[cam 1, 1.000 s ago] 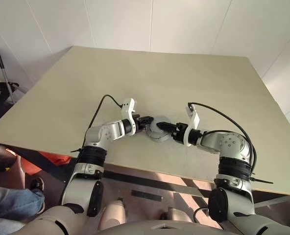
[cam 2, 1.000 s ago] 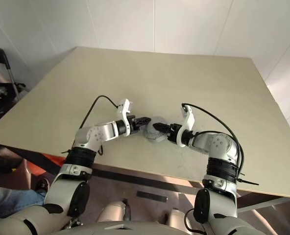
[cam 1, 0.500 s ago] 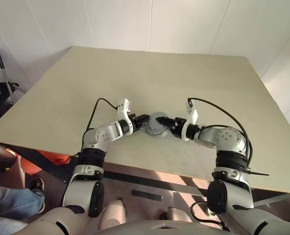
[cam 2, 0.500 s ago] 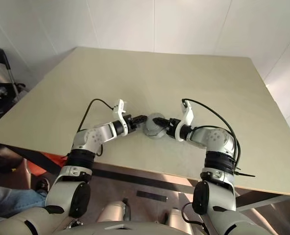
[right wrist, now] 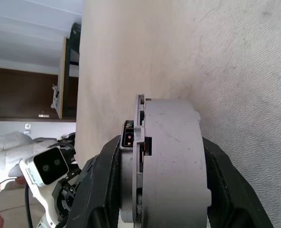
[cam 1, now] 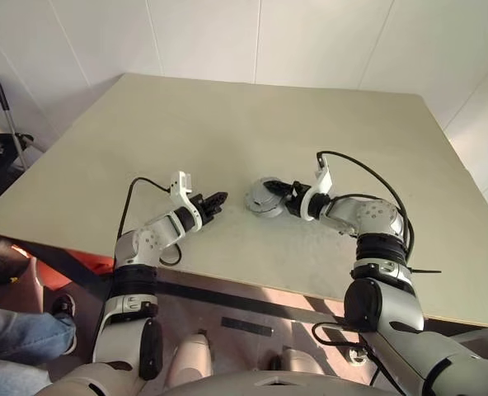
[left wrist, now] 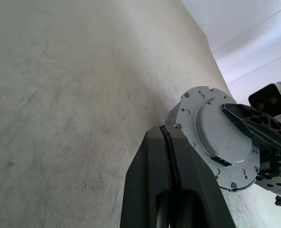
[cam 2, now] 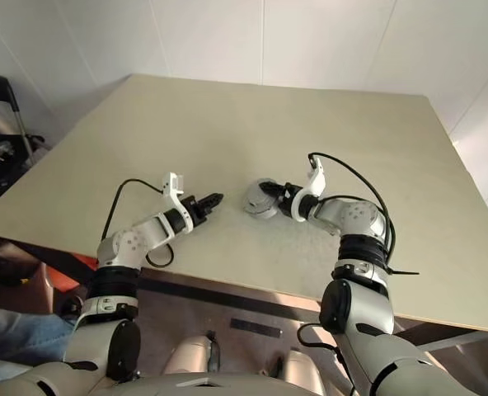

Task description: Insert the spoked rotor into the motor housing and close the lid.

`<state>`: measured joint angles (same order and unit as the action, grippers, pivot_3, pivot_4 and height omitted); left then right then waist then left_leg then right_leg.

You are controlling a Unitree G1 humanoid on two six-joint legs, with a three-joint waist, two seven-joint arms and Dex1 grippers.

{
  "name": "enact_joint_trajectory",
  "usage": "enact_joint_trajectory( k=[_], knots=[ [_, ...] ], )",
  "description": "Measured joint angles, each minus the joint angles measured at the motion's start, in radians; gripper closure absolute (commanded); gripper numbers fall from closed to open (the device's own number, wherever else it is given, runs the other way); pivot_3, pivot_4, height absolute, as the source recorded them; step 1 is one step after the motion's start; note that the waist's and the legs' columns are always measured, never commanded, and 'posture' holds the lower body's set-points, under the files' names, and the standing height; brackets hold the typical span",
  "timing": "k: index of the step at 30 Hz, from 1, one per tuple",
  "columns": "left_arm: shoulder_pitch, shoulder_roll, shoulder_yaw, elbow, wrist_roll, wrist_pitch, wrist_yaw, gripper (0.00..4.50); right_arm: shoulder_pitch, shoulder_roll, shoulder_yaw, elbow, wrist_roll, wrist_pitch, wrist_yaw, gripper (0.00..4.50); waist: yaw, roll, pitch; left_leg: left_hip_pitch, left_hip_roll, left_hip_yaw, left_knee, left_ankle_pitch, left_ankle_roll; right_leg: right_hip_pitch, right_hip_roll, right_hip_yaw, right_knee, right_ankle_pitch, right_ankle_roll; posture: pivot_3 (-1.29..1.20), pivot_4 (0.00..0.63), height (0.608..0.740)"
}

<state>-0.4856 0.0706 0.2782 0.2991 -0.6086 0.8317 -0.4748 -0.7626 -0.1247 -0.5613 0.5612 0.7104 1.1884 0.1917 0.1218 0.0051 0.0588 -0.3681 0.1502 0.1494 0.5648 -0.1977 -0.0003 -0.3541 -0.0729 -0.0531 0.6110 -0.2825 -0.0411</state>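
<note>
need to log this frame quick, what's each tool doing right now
Left tool: closed, holding nothing, apart from the motor housing.
Right tool: closed on the motor housing, with the lid on it.

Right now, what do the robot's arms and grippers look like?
Both arms are silver-grey metal with black ribbed joint bands. Each wrist has a white bracket and a looping black cable. The left gripper and right gripper each have two black fingers.
</note>
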Motion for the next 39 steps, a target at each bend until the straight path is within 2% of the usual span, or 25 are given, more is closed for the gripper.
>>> enact_joint_trajectory(
  k=[6, 11, 14, 19, 25, 30, 39],
  knots=[
    [0.022, -0.001, 0.030, -0.029, -0.053, 0.018, 0.003, 4.50, -0.068, 0.002, -0.079, 0.063, 0.013, -0.028, -0.080, 2.15, 0.001, 0.000, 0.003, -0.002, 0.000, 0.000, 0.002, 0.001, 0.000, -0.001, 0.000, 0.000, 0.000, 0.001, 0.000, 0.00, 0.000, 0.740],
    [0.030, -0.010, 0.056, -0.050, -0.123, 0.057, 0.003, 4.50, -0.152, 0.019, -0.149, 0.072, 0.075, -0.056, -0.129, 2.15, 0.001, 0.000, 0.003, -0.016, 0.000, 0.000, 0.009, 0.001, 0.006, -0.015, 0.000, 0.000, 0.011, 0.001, 0.000, 0.00, 0.000, 0.740],
    [0.032, -0.017, 0.094, -0.052, -0.172, 0.065, 0.009, 3.98, -0.172, 0.036, -0.166, 0.071, 0.101, -0.064, -0.146, 2.15, 0.001, 0.000, 0.003, -0.018, 0.002, 0.000, 0.012, 0.000, 0.008, -0.017, 0.002, 0.000, 0.012, 0.001, 0.000, 0.00, 0.000, 0.740],
    [0.032, -0.027, 0.174, -0.053, -0.269, 0.074, 0.025, 2.24, -0.173, 0.065, -0.168, 0.071, 0.126, -0.063, -0.175, 2.15, 0.001, 0.000, 0.003, -0.019, 0.002, 0.000, 0.012, 0.000, 0.008, -0.017, 0.002, 0.000, 0.011, 0.001, 0.000, 0.00, 0.000, 0.740],
    [0.032, -0.028, 0.212, -0.050, -0.356, 0.129, 0.056, 0.16, -0.173, 0.067, -0.163, 0.070, 0.147, -0.044, -0.179, 2.15, 0.002, -0.001, 0.004, -0.017, 0.002, 0.000, 0.013, -0.002, 0.005, -0.015, 0.002, 0.000, 0.012, 0.002, 0.002, 0.00, 0.000, 0.740],
    [0.024, -0.032, 0.226, -0.022, -0.446, 0.228, 0.075, 0.16, -0.174, 0.085, -0.163, 0.024, 0.189, 0.001, -0.198, 2.15, 0.003, -0.001, 0.004, -0.017, 0.002, 0.000, 0.014, -0.002, 0.004, -0.015, 0.002, 0.000, 0.012, 0.003, 0.003, 0.00, 0.000, 0.740],
    [-0.024, -0.049, 0.228, 0.020, -0.508, 0.242, 0.076, 0.16, -0.164, 0.133, -0.133, -0.055, 0.242, 0.054, -0.224, 2.15, 0.005, -0.001, 0.004, -0.017, 0.002, -0.001, 0.014, -0.002, 0.004, -0.014, 0.002, 0.000, 0.012, 0.003, 0.003, 0.00, 0.000, 0.740]
  ],
)
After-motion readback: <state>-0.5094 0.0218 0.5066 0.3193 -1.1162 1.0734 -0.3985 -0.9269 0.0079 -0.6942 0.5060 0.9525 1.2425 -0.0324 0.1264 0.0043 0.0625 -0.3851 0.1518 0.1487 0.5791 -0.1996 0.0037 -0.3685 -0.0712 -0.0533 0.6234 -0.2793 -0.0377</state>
